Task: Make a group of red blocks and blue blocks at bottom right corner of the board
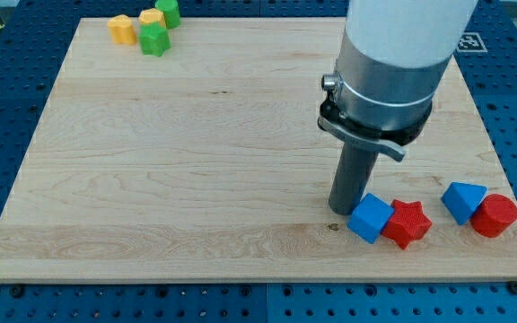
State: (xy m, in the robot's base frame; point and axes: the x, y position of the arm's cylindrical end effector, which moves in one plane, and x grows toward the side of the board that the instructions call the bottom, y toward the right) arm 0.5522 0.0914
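My tip [344, 209] rests on the board just left of a blue cube [370, 218], touching or nearly touching its upper left side. A red star block [407, 223] lies against the cube's right side. Further to the view's right, a blue triangular block [462, 200] touches a red cylinder [495, 215] near the board's bottom right corner. The rod hangs from the large white and grey arm body [393, 63] at the view's top right.
At the board's top left corner sit a yellow-orange block [122, 29], a yellow block [151, 19], a green block [154, 39] and another green block [168, 12]. The wooden board [196, 161] lies on a blue perforated table.
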